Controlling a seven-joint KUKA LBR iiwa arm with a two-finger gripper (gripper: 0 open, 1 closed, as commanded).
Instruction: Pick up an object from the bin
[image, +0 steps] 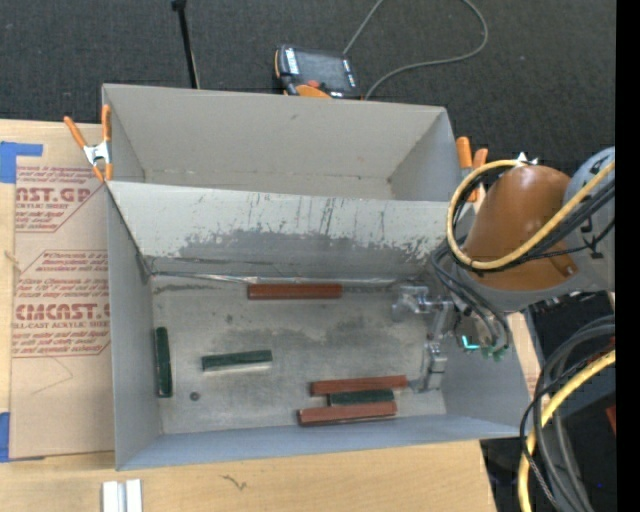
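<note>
I see pincer (424, 338) at bin's (130, 330) right side, fingers apart. Nearest thing: brown bar (358, 385) just left of it, front-right floor, green bar (362, 398) alongside.

Dark speck (195, 395) beside leftmost green bar (161, 362) seems too small to identify.

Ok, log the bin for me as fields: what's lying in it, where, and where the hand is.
back wall: long brown bar
left side: dark green bar, lying front to back
middle: pale-edged green bar
front right: rear brown bar, small green bar, front brown bar, side by side
hand: low at right, beside that front-right group
</note>
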